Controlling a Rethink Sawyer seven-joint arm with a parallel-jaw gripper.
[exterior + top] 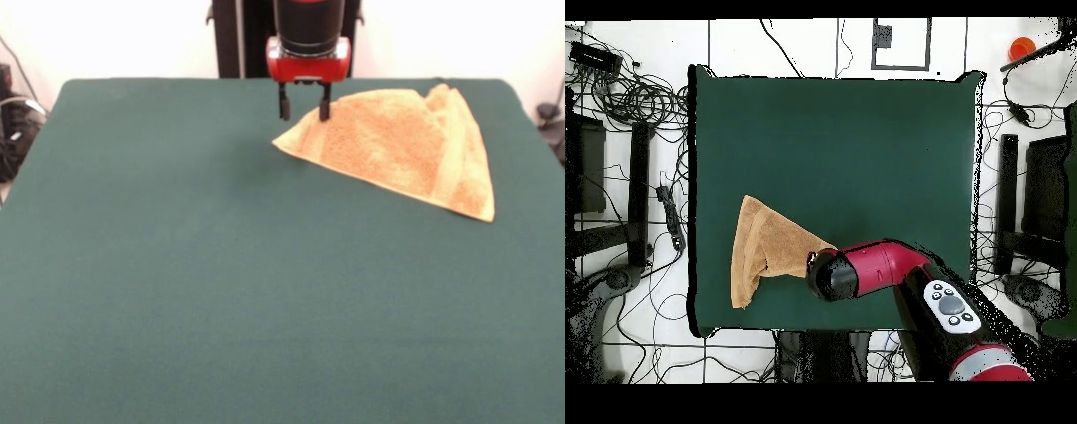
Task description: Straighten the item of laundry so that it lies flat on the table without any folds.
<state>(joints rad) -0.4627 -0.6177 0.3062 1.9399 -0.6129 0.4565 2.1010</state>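
Starting at the near edge in the front view, the tabletop (221, 300) is bare dark green cloth across its whole near and middle stretch. Farther back and to the right lies the item of laundry (397, 146), a golden tan-orange towel folded over into a rough triangle. One pointed corner reaches left toward the middle of the tabletop, a second points near and right, and the third bunches up close to the far right edge. A smoother woven band runs along its right side.

Over that left corner hangs the gripper (305, 104), red-bodied, with its jaws parted and empty. One tip stands just off the cloth to the left, the other at or just over the towel's far-left edge. Whether that tip touches the pile I cannot tell.

As I judge it, the task is barely begun: the towel is still doubled over, with at least one layer folded onto another, and nothing has been spread. What remains is to take hold of a corner, draw the upper layer open and smooth out the bunched far end.

From overhead, the arm covers the corner nearest it, so the jaws and the cloth beneath them are hidden there. How many layers lie in the fold cannot be made out from either view.
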